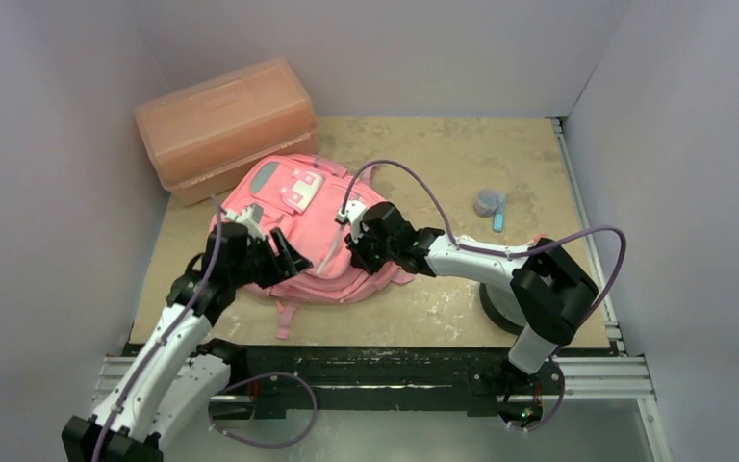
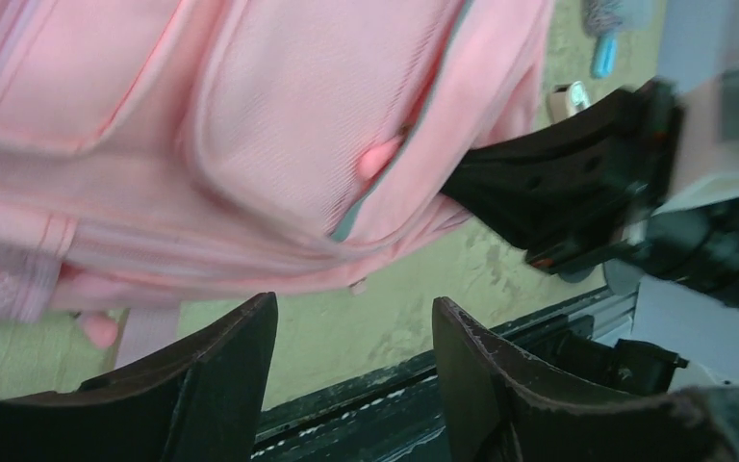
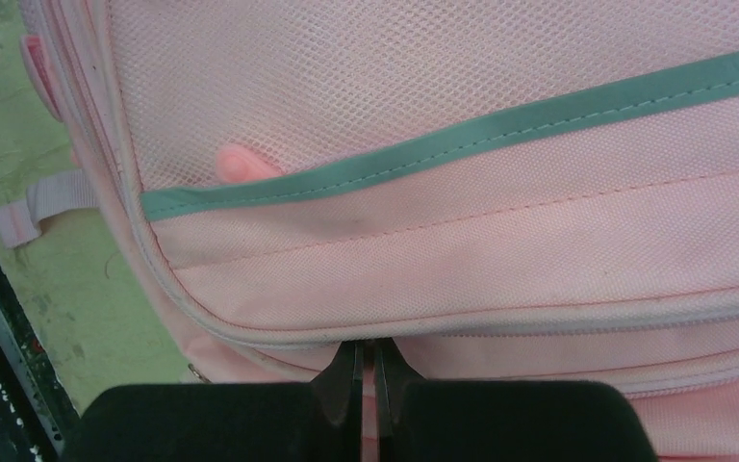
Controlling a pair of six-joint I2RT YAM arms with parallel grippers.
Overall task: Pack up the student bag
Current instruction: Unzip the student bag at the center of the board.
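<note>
- The student bag (image 1: 308, 236) lies flat on the table (image 1: 443, 159), left of centre. Its front pockets face up and its top points to 11 o'clock, toward the orange plastic box (image 1: 226, 125). The loose straps trail off toward 6 o'clock.
- Side by side at the bag's 3 o'clock are a small grey-and-blue item and a blue stick-like one (image 1: 491, 207). Both are too small to identify.
- Your right gripper (image 1: 358, 248) is on the bag's 4 o'clock edge. The right wrist view shows its fingers clenched tight, tips against the seam below the teal-trimmed mesh pocket (image 3: 443, 144). You cannot tell whether a zip pull or a fold of fabric is nipped between them. My read is that it is there to pin or tension that side so the soft bag doesn't slide.
- Your left gripper (image 1: 281, 253) is at the bag's 8 o'clock edge. Its fingers (image 2: 221, 385) are released, with only bare table in the gap and the bag just beyond the tips. It looks placed to work opposite the right one.
- Pose: both forearms reach in low and converge on the near half of the bag. The left elbow is bent at 7 o'clock, and the right arm is stretched in from its base at 4 o'clock.
- Nothing appears packed yet.
</note>
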